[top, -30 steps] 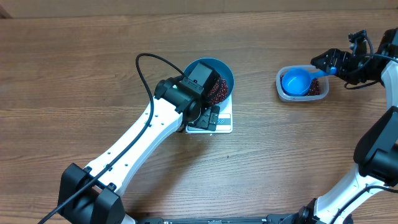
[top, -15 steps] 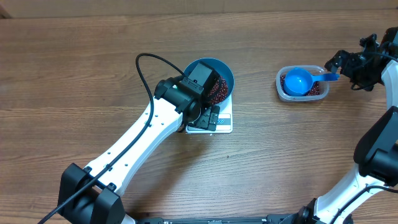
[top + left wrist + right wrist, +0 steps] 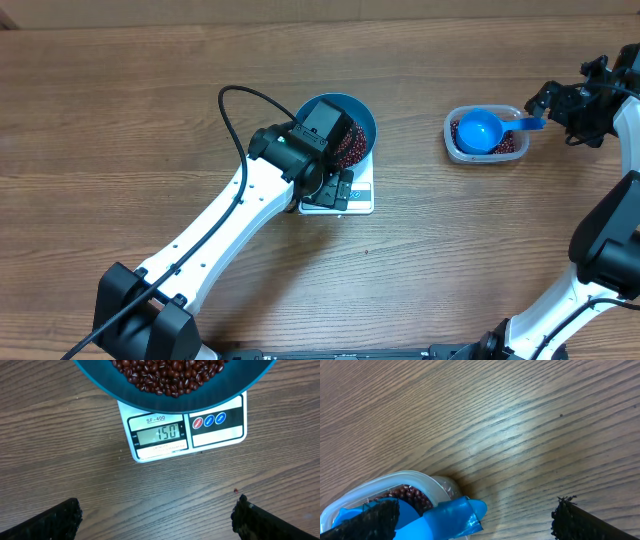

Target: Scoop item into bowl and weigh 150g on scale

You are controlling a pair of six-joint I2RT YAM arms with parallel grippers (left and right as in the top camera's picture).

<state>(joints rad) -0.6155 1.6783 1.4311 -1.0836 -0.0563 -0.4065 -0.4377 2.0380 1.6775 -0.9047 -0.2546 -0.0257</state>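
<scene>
Wooden table: bowl of beans sits on scale for weighing; left gripper, right gripper gape empty, scoop parked in tub.

Wood-grain counter here: the white scale sits right on it near the middle, the clear tub well apart to the right, 1 stray bean near the scale.

L arm + R arm both w/ jaws wide open, empty.
</scene>
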